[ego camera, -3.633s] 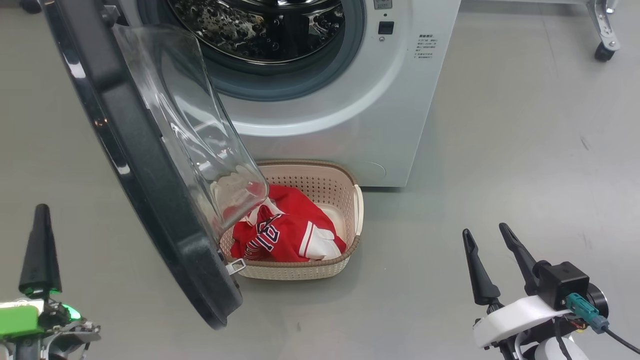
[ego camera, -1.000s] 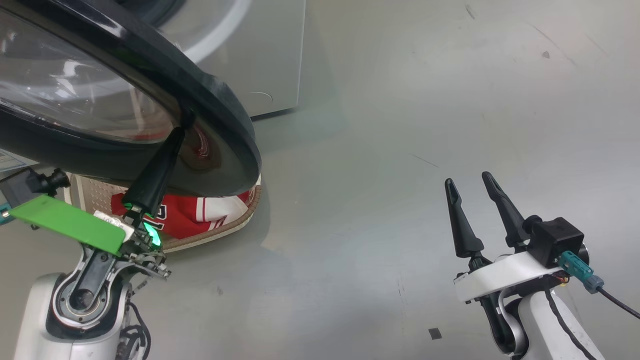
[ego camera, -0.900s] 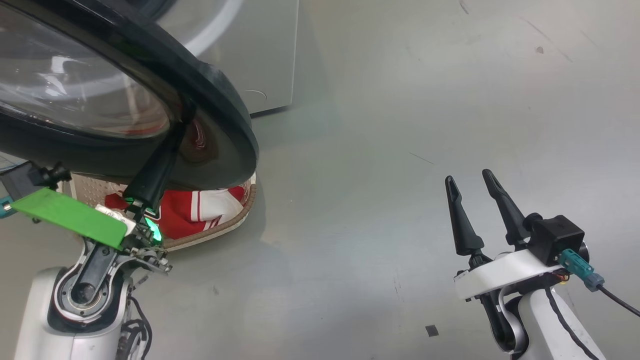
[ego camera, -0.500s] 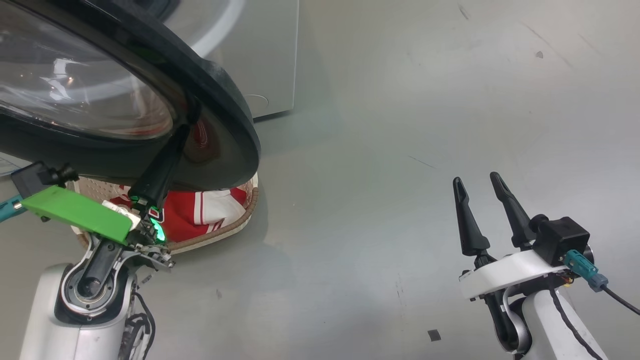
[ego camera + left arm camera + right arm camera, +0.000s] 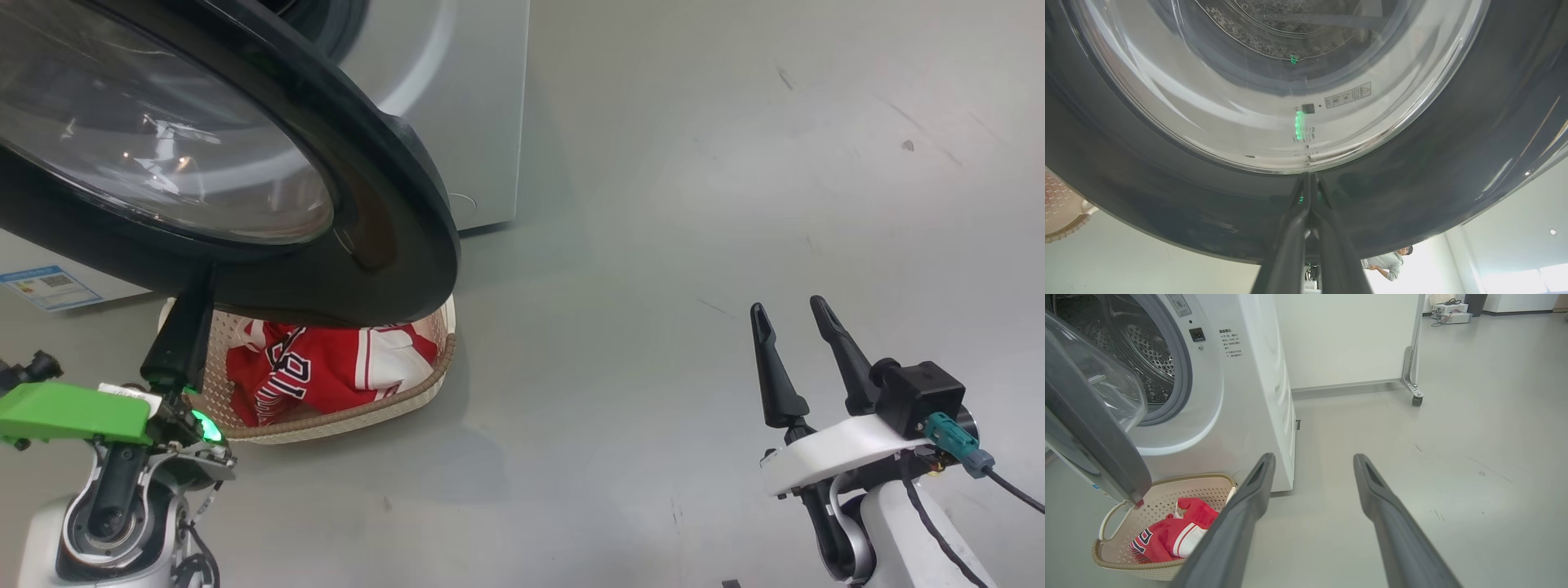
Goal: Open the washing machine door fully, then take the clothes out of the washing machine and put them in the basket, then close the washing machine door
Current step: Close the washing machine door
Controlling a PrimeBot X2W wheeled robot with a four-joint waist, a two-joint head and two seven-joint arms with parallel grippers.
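A block of small printed lines (image 5: 1233, 343) is showing on the washing machine (image 5: 1257, 396) beside the drum opening, too fine to read. A blue sticker (image 5: 41, 286) is sitting at its lower front corner (print illegible). Navy-and-white lettering (image 5: 282, 374) is running across the clothes (image 5: 343, 384), folded and unreadable. A warning label (image 5: 1348, 95) with a triangle sign is showing through the washing machine door (image 5: 1126, 196).

1. Bright, even room light is washing over the floor (image 5: 694, 245), leaving a soft sheen.
2. The washing machine door (image 5: 212, 163) is throwing a faint, soft-edged shadow beside the basket (image 5: 359, 412), with pale streaks glinting in its glass.
3. In the left wrist view the door is bulging at the edges. A green glow (image 5: 1299, 124) is reflecting in it, the left claw (image 5: 1308, 179) is going soft up close, and the lower right is blowing out white.
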